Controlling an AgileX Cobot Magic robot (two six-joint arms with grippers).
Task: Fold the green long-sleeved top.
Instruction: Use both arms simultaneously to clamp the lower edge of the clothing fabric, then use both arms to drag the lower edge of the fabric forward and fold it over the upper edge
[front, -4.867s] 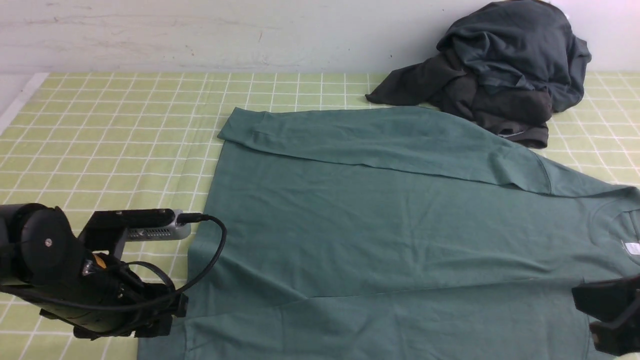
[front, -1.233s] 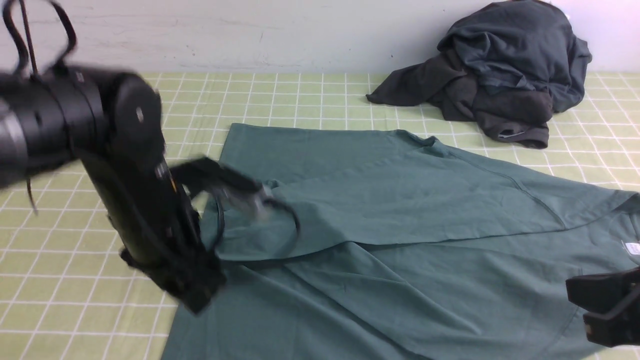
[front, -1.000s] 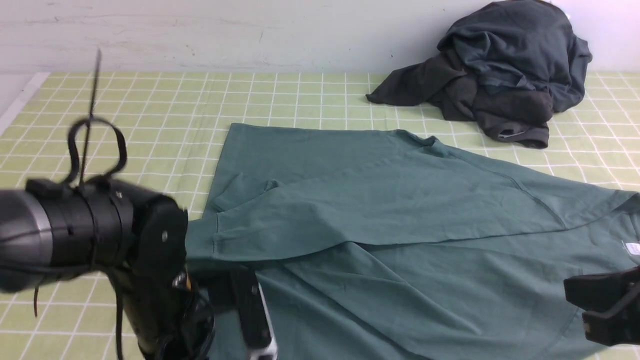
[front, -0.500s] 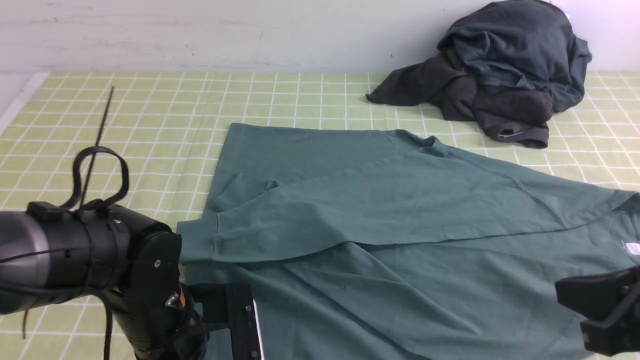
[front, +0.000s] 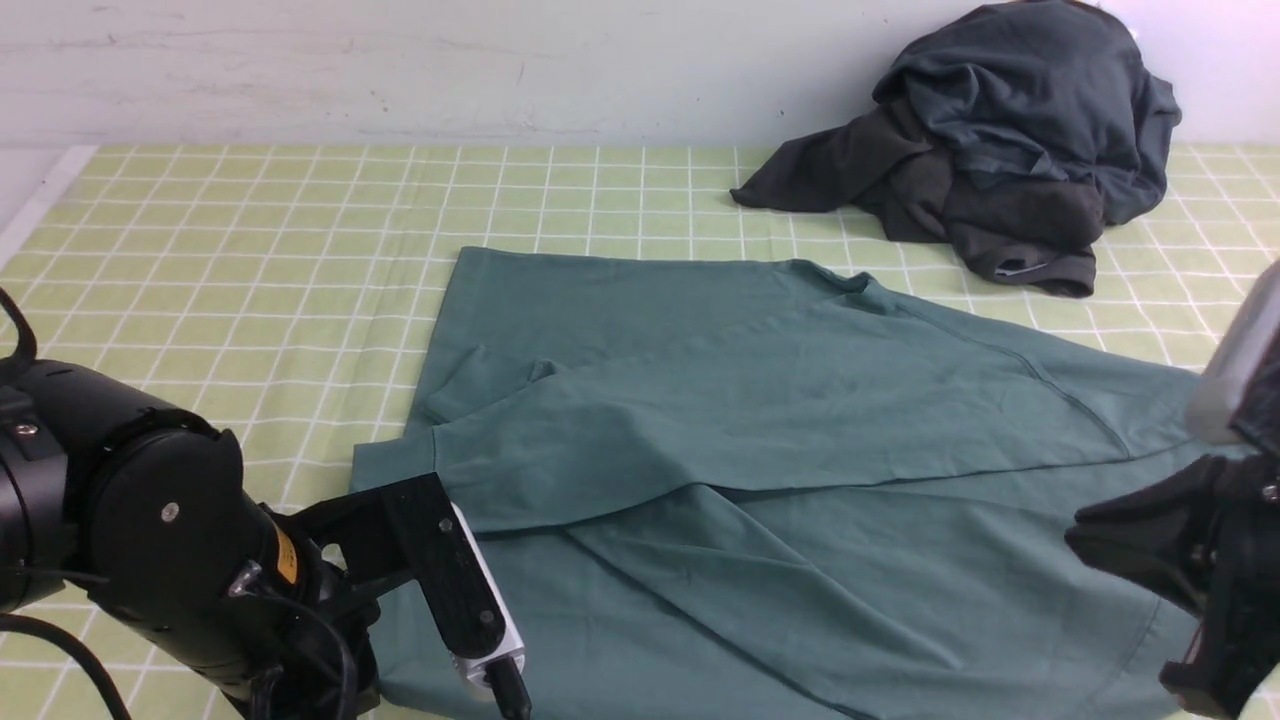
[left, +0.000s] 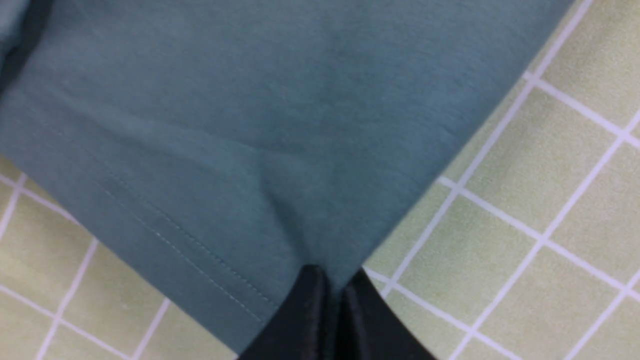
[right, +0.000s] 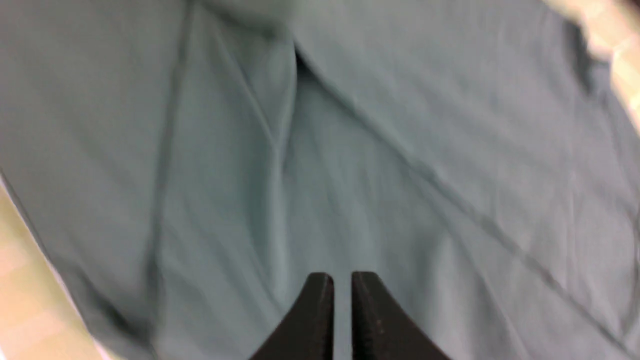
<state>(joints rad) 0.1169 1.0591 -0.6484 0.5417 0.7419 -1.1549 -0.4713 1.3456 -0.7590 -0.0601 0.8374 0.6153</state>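
The green long-sleeved top (front: 780, 430) lies spread on the checked cloth, with its far sleeve folded diagonally across the body and the cuff (front: 395, 480) at the left edge. My left arm (front: 170, 560) is low at the top's near left corner. In the left wrist view my left gripper (left: 334, 295) is shut on the hem corner (left: 280, 210), and the cloth puckers into it. My right arm (front: 1180, 540) is at the top's near right end and hides the neck label. In the right wrist view my right gripper (right: 342, 295) is slightly open above the green cloth (right: 350, 150), and holds nothing.
A heap of dark charcoal-grey garments (front: 1000, 140) lies at the back right against the wall. The yellow-green checked tablecloth (front: 230, 260) shows bare to the left of the top. The table's left edge (front: 35, 205) is at the far left.
My left arm has left the sleeve folded across the body, swung back and taken hold of the near left hem corner. My right arm has risen and shifted inward.
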